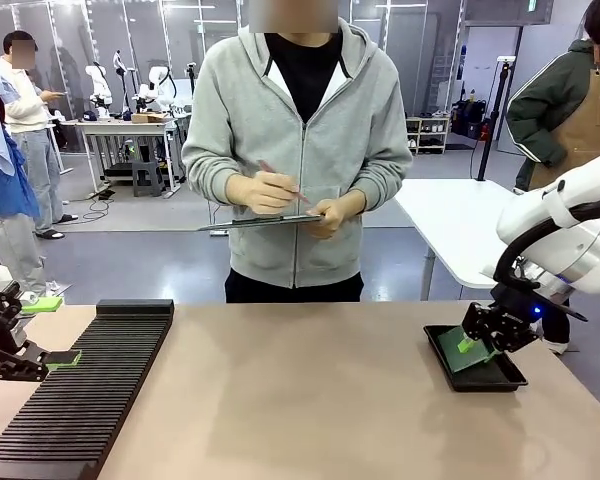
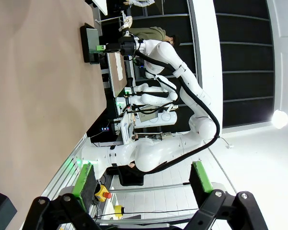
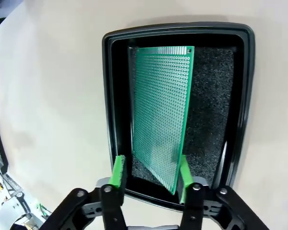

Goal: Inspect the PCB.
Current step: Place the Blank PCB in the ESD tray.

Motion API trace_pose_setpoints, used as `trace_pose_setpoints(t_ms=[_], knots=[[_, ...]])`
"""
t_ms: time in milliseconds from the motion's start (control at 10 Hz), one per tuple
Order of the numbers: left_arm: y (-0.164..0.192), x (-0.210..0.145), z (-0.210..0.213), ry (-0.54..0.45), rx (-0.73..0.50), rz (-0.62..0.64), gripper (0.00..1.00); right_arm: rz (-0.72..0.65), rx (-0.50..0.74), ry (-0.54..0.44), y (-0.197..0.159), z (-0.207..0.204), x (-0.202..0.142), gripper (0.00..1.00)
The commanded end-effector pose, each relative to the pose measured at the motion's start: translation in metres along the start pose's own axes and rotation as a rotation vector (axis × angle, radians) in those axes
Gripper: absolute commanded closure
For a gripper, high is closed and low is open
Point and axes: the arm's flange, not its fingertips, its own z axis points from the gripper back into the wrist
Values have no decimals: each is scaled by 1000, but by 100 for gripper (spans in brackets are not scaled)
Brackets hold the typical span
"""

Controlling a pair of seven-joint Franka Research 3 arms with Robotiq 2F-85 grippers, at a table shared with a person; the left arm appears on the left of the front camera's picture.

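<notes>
The PCB, a green board with a fine dotted grid, stands tilted in the shallow black tray, one long edge down on the foam and the other raised. My right gripper straddles its near end. The left pad stands apart from the board and the right pad is right at its edge. In the front view the right gripper hangs over the tray at the table's right, with the PCB under it. My left gripper is open at the table's left edge, holding nothing.
A long black slotted rack lies along the left of the table. Across the table a person in a grey hoodie holds a dark clipboard and a pen. A white table stands behind on the right.
</notes>
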Motion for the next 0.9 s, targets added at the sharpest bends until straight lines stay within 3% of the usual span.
trace_pose_setpoints(t_ms=[0,300,800], knots=[[0,-2,-1,1,-1,-13,0,-22,-84,-37,5,9,-12,32],[0,-2,-1,1,-1,-13,0,-2,-109,-54,10,26,-18,2],[0,-2,-1,1,-1,-13,0,20,-83,-51,7,28,-13,0]])
